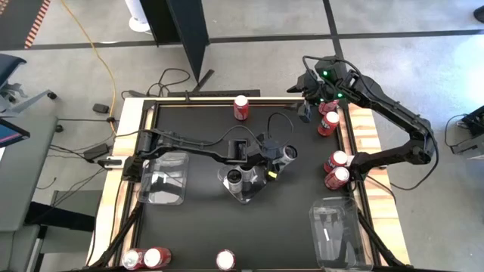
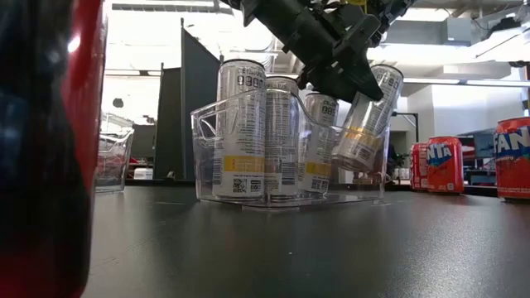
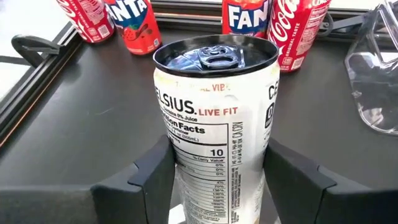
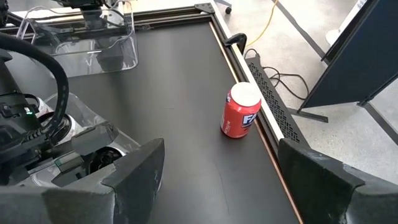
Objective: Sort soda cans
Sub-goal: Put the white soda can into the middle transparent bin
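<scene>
From above, at the middle of the black table (image 1: 197,234), my left gripper (image 1: 278,159) is clamped about halfway shut on a silver-grey cylindrical soda can with a dark top (image 1: 287,153), held over the right edge of the clear rectangular plastic tray (image 1: 257,193) that sits mid-table. Two more silver can tops show inside that tray. A second clear tray (image 1: 162,179) lies to the left and a third (image 1: 333,230) near the right front corner; what they hold I cannot tell from here. Red cans stand round the table's edges. My right gripper (image 1: 310,98) waits at the far right, fingers wide apart and holding nothing.

Level with the table, the held can (image 2: 364,120) hangs tilted, its base inside the tray's right end beside three upright silver cans (image 2: 242,124). To do this well I judge I should bring it upright before lowering, so its base clears its neighbours and the tray wall (image 2: 207,157), and let go only when it stands flat. Red cans (image 2: 443,164) stand behind to the right.

Past my left wrist, both dark fingers (image 3: 149,177) press the can's sides (image 3: 214,130) below its top; the grip looks centred. Four red cans stand beyond it.

Past my right wrist, the fingers (image 4: 140,165) stand far apart with only table between them, and a single red can with a silver top (image 4: 239,111) stands near the table's rim.
</scene>
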Available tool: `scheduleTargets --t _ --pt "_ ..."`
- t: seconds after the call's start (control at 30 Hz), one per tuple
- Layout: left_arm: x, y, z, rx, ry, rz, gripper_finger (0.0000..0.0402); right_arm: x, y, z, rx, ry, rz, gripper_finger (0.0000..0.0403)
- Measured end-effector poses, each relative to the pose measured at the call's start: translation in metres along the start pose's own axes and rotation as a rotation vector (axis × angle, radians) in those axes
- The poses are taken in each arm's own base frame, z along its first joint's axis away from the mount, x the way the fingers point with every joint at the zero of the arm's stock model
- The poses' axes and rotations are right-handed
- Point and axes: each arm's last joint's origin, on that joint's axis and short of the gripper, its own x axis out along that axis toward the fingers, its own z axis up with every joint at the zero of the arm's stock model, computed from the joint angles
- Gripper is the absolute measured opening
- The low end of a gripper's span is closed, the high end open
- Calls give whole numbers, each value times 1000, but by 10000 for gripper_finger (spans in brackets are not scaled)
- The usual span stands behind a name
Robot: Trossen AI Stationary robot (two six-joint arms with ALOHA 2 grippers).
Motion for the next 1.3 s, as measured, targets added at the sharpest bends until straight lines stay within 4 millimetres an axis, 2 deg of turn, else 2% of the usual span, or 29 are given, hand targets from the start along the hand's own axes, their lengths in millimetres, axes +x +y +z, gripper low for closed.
scheduleTargets --t 0.13,0.23,0.3,0.73,1.3 --pt "0 0 0 -3 1 0 190 0 0 -1 5 6 2 331" --pt "-1 1 -3 -11 25 1 117 0 0 -1 9 6 2 331" --pt "-1 1 -3 -13 34 2 105 0 0 -1 9 6 2 331" --pt "0 1 -3 -24 31 3 68 0 0 0 9 5 1 331" --pt "-1 -4 -4 -23 31 -5 70 0 0 0 10 5 1 331"
